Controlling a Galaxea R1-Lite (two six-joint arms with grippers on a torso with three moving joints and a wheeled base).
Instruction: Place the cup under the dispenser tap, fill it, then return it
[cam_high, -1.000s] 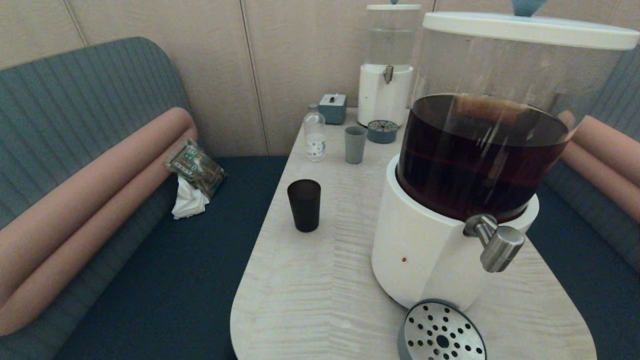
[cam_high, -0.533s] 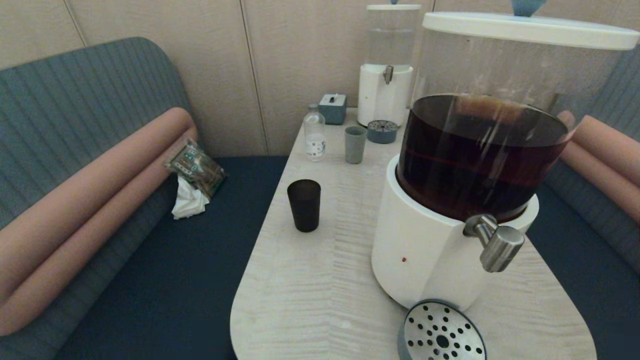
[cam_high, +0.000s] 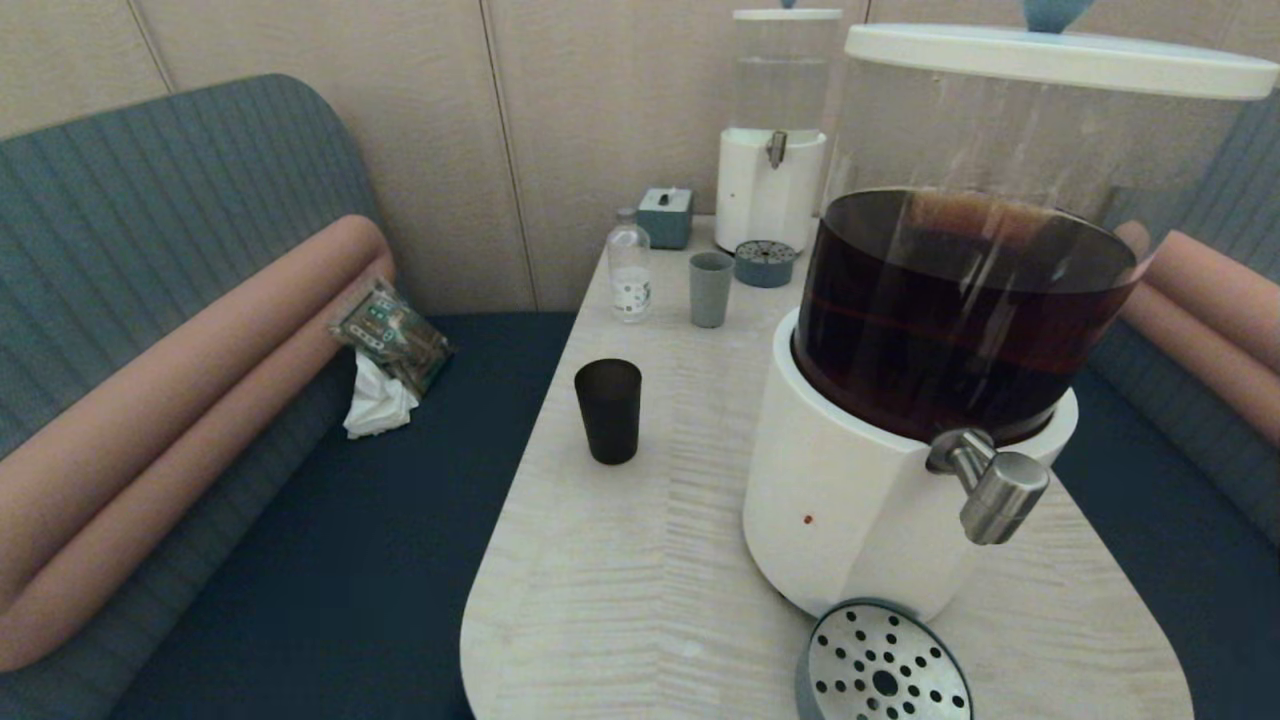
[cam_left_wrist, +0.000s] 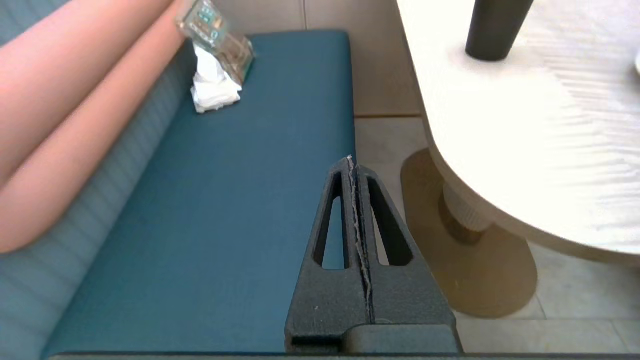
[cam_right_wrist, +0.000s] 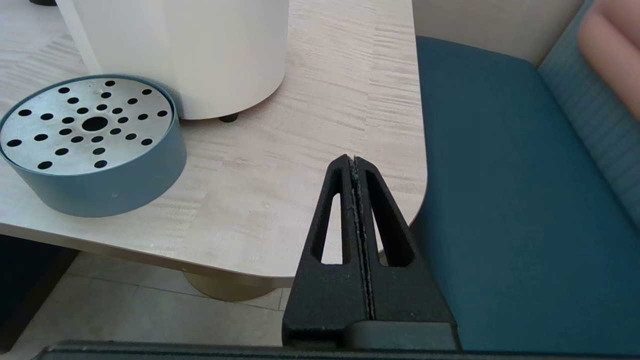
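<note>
- Matte black, the cup (cam_high: 608, 410) stands upright on the pale wood-grain table (cam_high: 620, 600), left of centre in the head view, well apart from the dispenser (cam_high: 960, 310) on its right.
- Only the cup's lower part (cam_left_wrist: 492, 30) shows at the upper right of the left wrist view, sitting on the tabletop (cam_left_wrist: 540, 150).
- Brushed steel, the dispenser tap (cam_high: 990, 485) juts out from the white base in the lower right of the head view, with nothing under it.
- Beneath the tap, at the bottom edge of the frame, lies a round perforated drip tray (cam_high: 880, 665) with a blue-grey wall; the right wrist view shows it (cam_right_wrist: 90, 145) just beside the dispenser's white base (cam_right_wrist: 185, 50).
- Dark brown liquid fills the lower part of the clear tank, under a white lid.
- Left gripper (cam_left_wrist: 351, 165): fingers pressed together, holding nothing, hanging over the blue bench seat (cam_left_wrist: 225, 200) beside the table's rounded edge, in the lower centre of its wrist view.
- Right gripper (cam_right_wrist: 351, 162): fingers likewise closed and empty, poised over the table's near corner (cam_right_wrist: 320, 150), the other blue seat (cam_right_wrist: 510, 200) alongside it.
- Neither gripper shows in the head view.
- Toward the top centre of the head view stand a grey-blue tumbler (cam_high: 710, 288), a small clear bottle (cam_high: 630, 268), a small blue-grey box (cam_high: 665, 217), and a smaller water dispenser (cam_high: 775, 130) with its own drip tray (cam_high: 765, 263).
- A packet and white tissue (cam_high: 385, 365) lie on the left bench.
</note>
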